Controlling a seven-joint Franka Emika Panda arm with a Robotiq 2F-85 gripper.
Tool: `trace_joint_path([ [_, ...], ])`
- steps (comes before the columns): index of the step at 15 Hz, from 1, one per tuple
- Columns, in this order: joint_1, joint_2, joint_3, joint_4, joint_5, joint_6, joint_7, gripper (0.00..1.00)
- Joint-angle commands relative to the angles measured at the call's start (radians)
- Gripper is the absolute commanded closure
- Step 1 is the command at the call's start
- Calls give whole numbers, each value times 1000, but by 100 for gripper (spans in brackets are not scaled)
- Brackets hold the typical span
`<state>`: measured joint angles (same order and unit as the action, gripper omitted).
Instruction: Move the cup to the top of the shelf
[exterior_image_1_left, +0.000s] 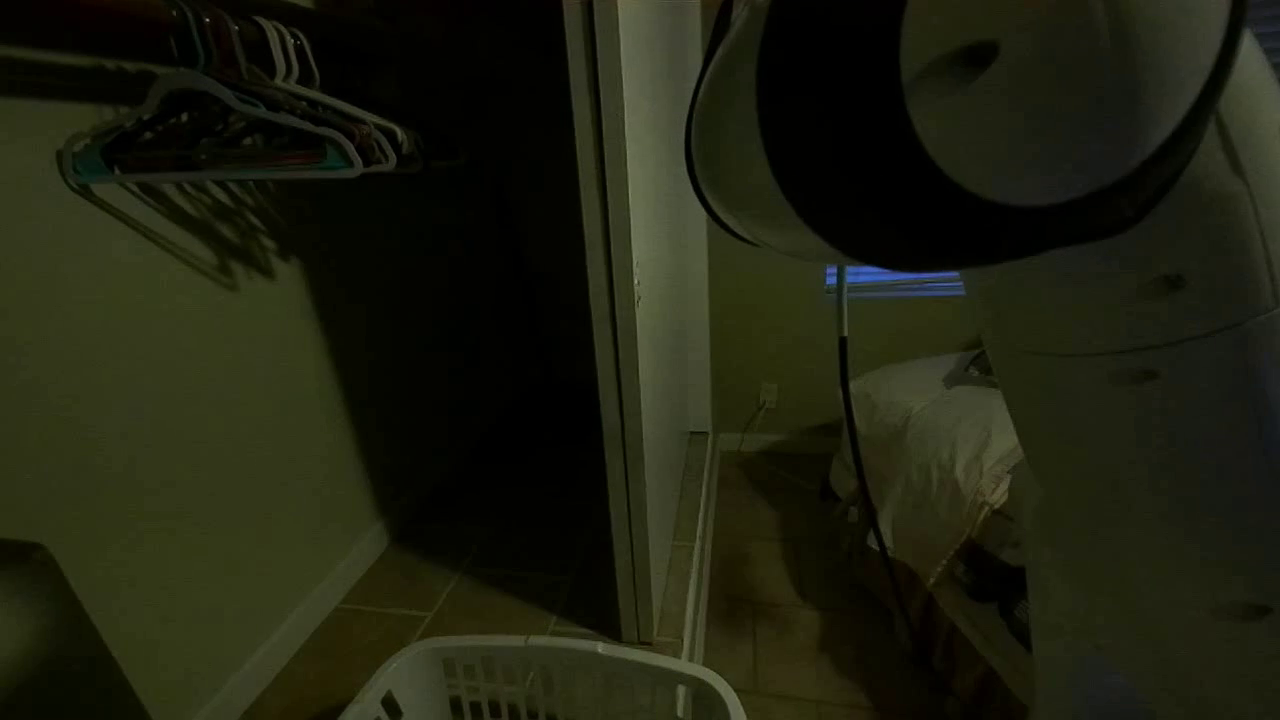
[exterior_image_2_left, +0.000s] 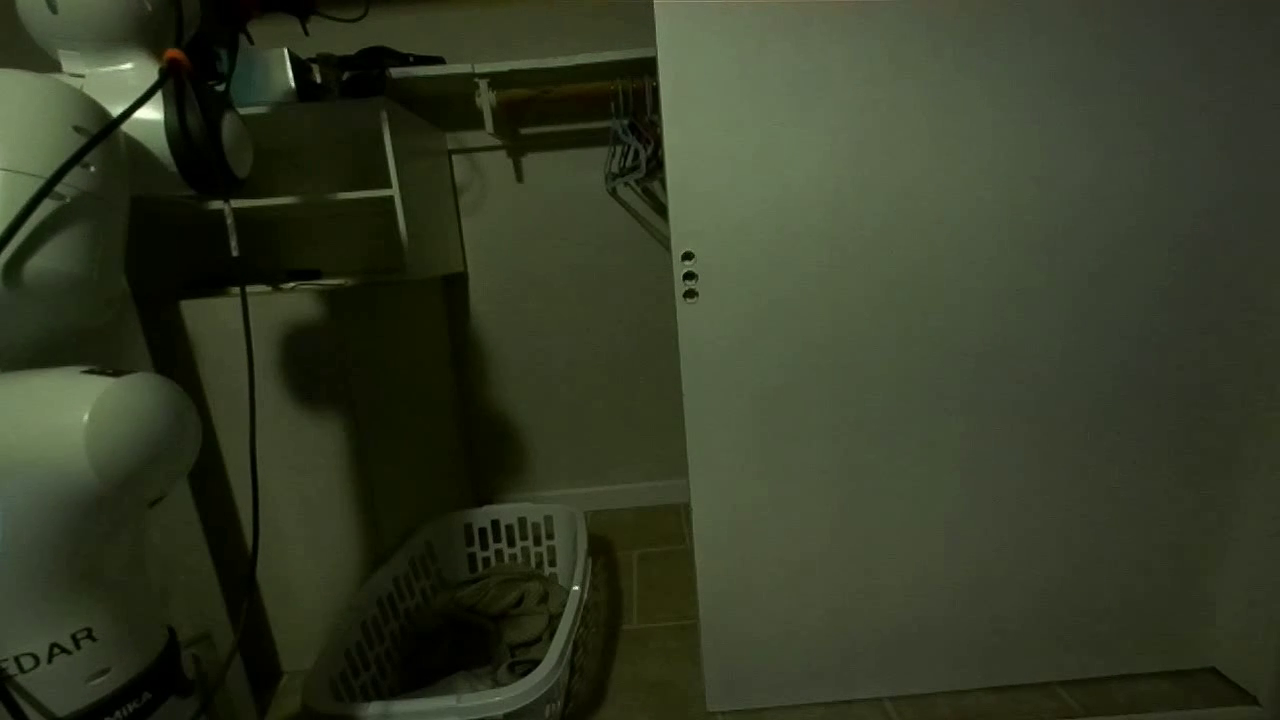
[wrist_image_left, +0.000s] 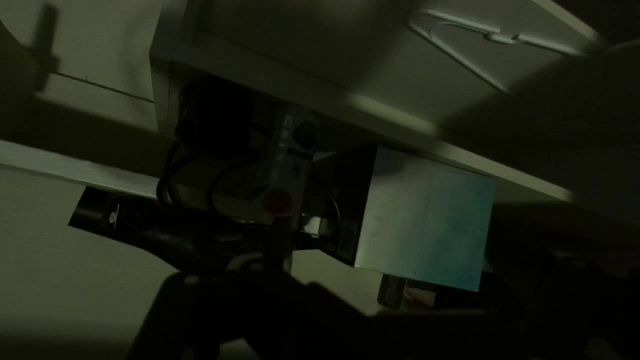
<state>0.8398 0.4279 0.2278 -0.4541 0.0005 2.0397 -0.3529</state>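
Observation:
The shelf unit (exterior_image_2_left: 425, 190) stands at the left in an exterior view, with open compartments. The edge of its top board (wrist_image_left: 395, 115) crosses the wrist view. My dark gripper (wrist_image_left: 281, 230) reaches in from the bottom of the wrist view, near the things on the shelf top. A pale item with lettering and a red dot (wrist_image_left: 287, 160) shows just beyond a fingertip. It is too dark to tell whether it is the cup, but I do not hold it. No cup can be made out for certain. The gripper's jaws are mostly lost in shadow.
A teal and white box (wrist_image_left: 425, 220) and a long black object (wrist_image_left: 165, 232) are on the shelf top. Hangers (exterior_image_2_left: 635, 170) hang from a rod at the right. A laundry basket (exterior_image_2_left: 575, 600) with cloth stands below. A sliding door (exterior_image_2_left: 960, 350) covers the right side.

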Motion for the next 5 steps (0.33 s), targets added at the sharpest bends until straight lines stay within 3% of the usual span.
trace_joint_path([
  [1,-1,0,6,2,-2,-5,0,0],
  [5,2,0,8,2,-2,-6,0,0],
])
